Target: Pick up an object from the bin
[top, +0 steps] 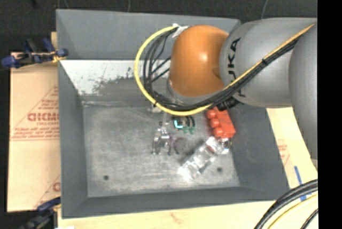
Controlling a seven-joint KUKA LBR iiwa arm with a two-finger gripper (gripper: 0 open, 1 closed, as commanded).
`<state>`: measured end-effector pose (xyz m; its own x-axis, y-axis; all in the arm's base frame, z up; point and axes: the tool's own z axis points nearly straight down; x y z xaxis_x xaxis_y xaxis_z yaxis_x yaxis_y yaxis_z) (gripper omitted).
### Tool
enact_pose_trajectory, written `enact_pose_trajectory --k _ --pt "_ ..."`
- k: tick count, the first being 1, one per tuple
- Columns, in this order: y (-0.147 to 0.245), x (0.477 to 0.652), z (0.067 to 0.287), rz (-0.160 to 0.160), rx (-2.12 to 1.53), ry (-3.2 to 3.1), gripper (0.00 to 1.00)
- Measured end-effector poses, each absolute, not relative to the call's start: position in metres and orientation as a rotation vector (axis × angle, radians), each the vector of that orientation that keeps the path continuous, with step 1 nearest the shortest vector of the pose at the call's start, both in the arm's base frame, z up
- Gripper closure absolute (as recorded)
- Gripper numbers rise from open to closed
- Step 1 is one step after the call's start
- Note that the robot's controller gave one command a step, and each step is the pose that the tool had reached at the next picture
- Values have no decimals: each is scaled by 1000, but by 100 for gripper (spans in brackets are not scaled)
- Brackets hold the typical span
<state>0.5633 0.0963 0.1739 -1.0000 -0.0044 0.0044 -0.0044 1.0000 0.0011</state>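
My gripper (162, 142) hangs below the wrist over the middle of the bin floor, low and close to the metal. Just right of it lies a small dark round thing (181, 145). A small green piece (188, 127) sits right above that, partly under the arm. A crumpled clear plastic thing (202, 159) lies to the lower right of the gripper. A red ridged block (221, 123) rests further right, its upper end hidden by the arm.
The left half of the bin floor is bare scuffed metal. The arm and its orange cover with looping cables hide the back middle of the bin. The bin's sloped walls rise on all sides.
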Motion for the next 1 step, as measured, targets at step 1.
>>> enact_pose_trajectory --k 1 --pt "41 554 81 -2 -407 -3118 0"
